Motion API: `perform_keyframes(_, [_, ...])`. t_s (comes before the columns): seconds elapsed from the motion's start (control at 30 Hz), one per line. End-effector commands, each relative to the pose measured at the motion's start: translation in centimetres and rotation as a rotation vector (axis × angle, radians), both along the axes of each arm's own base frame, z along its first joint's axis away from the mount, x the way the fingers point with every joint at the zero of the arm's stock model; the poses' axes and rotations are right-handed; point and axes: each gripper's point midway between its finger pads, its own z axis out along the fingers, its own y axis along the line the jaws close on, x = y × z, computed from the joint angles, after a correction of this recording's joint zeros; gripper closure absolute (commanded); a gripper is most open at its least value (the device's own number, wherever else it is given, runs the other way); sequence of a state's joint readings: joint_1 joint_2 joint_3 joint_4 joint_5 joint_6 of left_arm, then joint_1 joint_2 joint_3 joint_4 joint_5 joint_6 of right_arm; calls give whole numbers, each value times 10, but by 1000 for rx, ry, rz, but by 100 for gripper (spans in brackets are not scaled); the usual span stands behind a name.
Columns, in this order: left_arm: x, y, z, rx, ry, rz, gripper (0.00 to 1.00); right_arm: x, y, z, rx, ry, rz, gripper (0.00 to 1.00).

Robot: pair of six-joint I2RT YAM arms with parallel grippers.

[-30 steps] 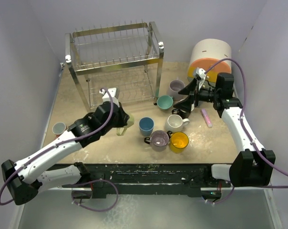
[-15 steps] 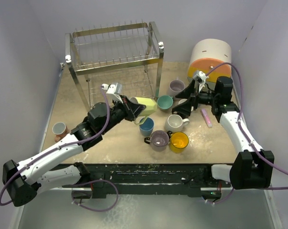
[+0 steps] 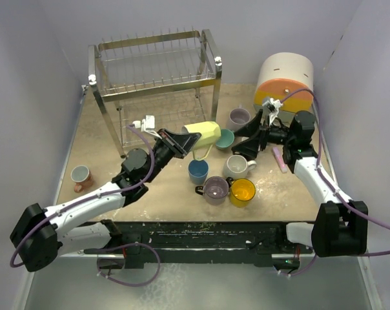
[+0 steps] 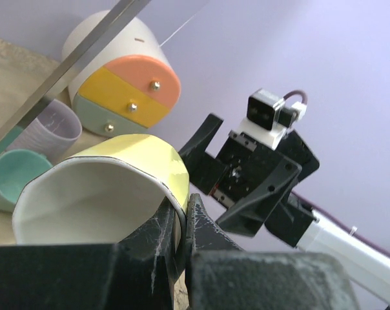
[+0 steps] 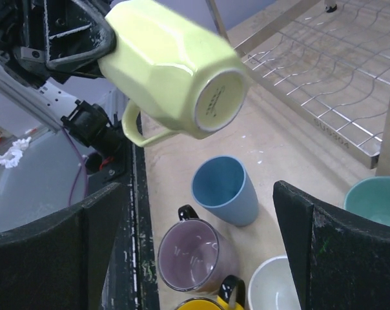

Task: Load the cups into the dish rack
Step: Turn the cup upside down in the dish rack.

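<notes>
The left gripper is clamped tight on the rim of a pale yellow faceted ceramic mug. In the left wrist view, one finger sits inside the mouth and the other outside, with the wall pinched between them. The mug hangs in the air on its side, clear of the sandy tabletop. Its long axis runs nearly level from left to right. The open mouth faces left toward the gripper that holds it. The flat base faces right, toward the right gripper. The handle hangs down on the near side.

The mug is just right of the lower tier of the tall chrome-tube dish rack, close to its near right post. It is above a teal cup and a blue cup.

The right gripper hovers just right of the mug's base. Its jaws are spread wide and hold nothing.

On the table nearer the arms stand a lilac mug with a black handle, a yellow-orange mug and a white mug. A ribbed grey-lilac mug stands farther back. A small reddish-brown cup stands alone at the left edge.

A round white, orange and yellow drawer unit fills the far right corner. A flat pink bar lies beside the right arm.
</notes>
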State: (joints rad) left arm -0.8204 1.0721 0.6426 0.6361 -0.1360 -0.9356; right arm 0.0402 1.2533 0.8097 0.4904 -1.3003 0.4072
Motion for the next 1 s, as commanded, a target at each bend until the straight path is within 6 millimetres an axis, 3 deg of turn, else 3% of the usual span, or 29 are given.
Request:
perform_keyframes(0.0, [-10,19,96,-381,-199,-2,100,-7,9,25,76,-8,-20,0])
perform_keyframes(0.37, [3,15,110,-559,-276,24,100,-10,23,30,210,115,-76,4])
perform_keyframes(0.67, [2,-6,117,-601,-302,-16,100,-6,28,31,269,125,-122,6])
perform_keyframes(0.97, [1,-22,114,-611,-294,-38,100,-6,30,35,308,146,-134,16])
